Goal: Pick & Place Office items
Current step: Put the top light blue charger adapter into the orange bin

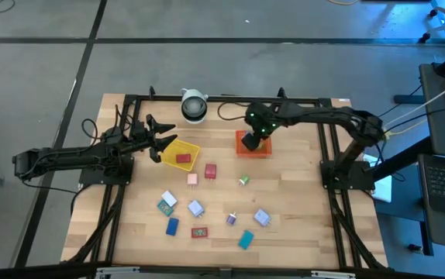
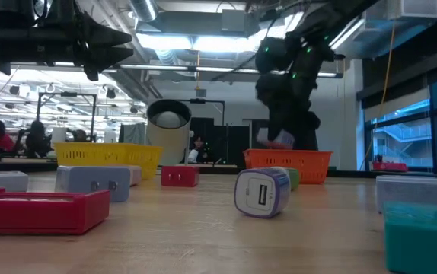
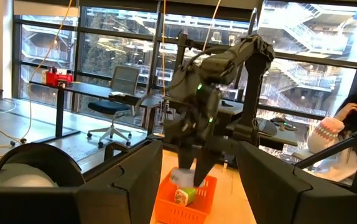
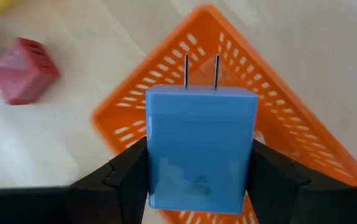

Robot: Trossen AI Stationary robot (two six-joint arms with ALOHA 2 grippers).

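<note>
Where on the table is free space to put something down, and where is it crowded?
Free: the bare wood right of the orange tray, and the strip between the yellow tray and the orange one. Crowded: the middle and near part, where small items lie scattered.

Surface [image 1: 300, 217] was pale matt wood planks, orange tray [image 4: 303, 118] perforated plastic mesh, blue charger block [image 4: 198, 146] smooth matt plastic with two metal prongs.
</note>
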